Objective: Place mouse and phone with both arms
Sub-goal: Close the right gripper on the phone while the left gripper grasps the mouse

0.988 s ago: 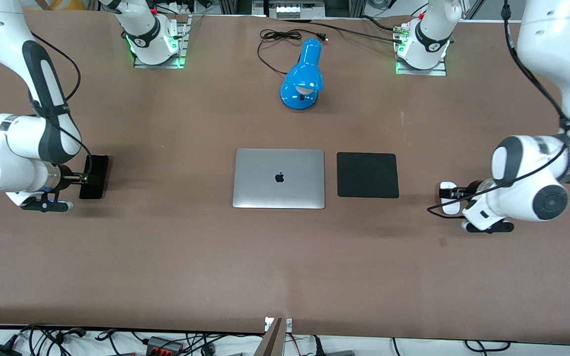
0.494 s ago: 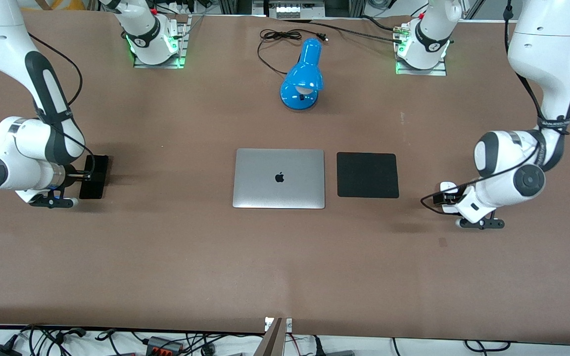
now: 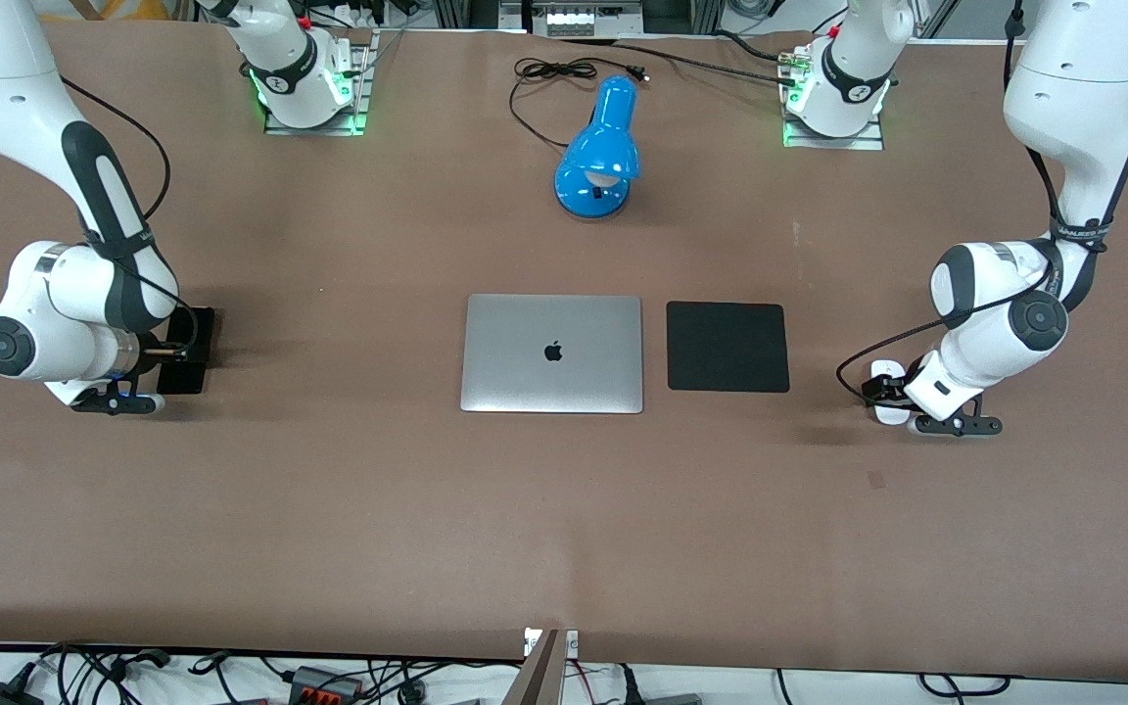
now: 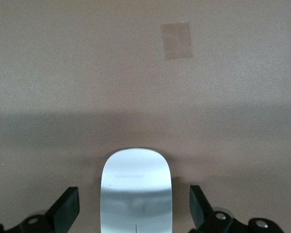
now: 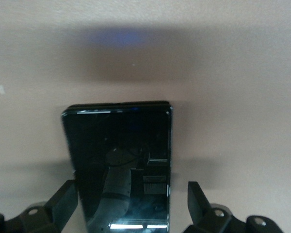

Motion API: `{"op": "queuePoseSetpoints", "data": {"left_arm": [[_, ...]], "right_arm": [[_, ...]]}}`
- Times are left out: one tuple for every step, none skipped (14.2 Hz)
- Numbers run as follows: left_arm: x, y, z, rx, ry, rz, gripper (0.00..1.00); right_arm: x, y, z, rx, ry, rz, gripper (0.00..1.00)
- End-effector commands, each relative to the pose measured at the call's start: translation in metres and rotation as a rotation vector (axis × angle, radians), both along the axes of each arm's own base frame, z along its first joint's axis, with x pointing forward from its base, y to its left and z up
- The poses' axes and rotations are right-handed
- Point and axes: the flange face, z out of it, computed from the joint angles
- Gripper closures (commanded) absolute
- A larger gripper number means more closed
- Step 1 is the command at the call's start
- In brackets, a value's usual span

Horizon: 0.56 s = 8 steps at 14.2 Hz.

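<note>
White and glossy, the one mouse [image 4: 136, 191] lies toward the left arm's end of the table, between the spread fingers of the left gripper [image 4: 135, 209]. One black phone [image 5: 120, 165] lies at the right arm's end, straddled by the wide right gripper [image 5: 132, 206]. Both grasps are pending; next, I judge, close squarely. Farther off: one laptop [image 3: 552, 353], one pad [image 3: 728, 347], one lamp [image 3: 600, 152].

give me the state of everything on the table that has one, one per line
mouse: flat on the table, not gripped
phone: face up on the table, screen dark, not gripped
laptop: lid closed
mouse pad: flat beside the laptop, nothing on it
blue lamp: bulb unlit, cord lying loose
left end effector: open, fingers either side of the mouse
right end effector: open, fingers either side of the phone
</note>
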Motion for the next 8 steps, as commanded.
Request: {"op": "queuePoseSetpoints", "data": {"left_arm": [[-0.009,-0.001,0.006,0.014,-0.001,-0.031,0.01],[-0.010,0.000,0.003,0.013,0.003,-0.028,0.01],[-0.010,-0.001,0.001,0.013,0.006,-0.030,0.09],[-0.010,0.000,0.001,0.013,0.008,-0.028,0.17],[-0.013,0.000,-0.004,0.012,0.017,-0.027,0.21],[-0.016,-0.002,-0.009,0.010,0.029,-0.030,0.36],[-0.016,-0.002,-0.009,0.010,0.029,-0.030,0.45],[-0.015,-0.003,-0.007,0.010,0.025,-0.031,0.54]], "right_arm": [[-0.002,-0.001,-0.002,0.000,-0.007,0.023,0.00],[-0.003,-0.002,-0.003,0.000,-0.004,0.023,0.00],[-0.006,-0.002,-0.005,0.004,0.004,0.033,0.00],[-0.008,-0.003,-0.007,0.011,0.009,0.050,0.00],[-0.008,-0.002,-0.007,0.013,0.012,0.054,0.00],[-0.007,0.000,-0.005,0.013,0.012,0.060,0.12],[-0.008,0.000,-0.005,0.013,0.018,0.058,0.27],[-0.008,0.001,-0.006,0.015,0.022,0.059,0.44]]}}
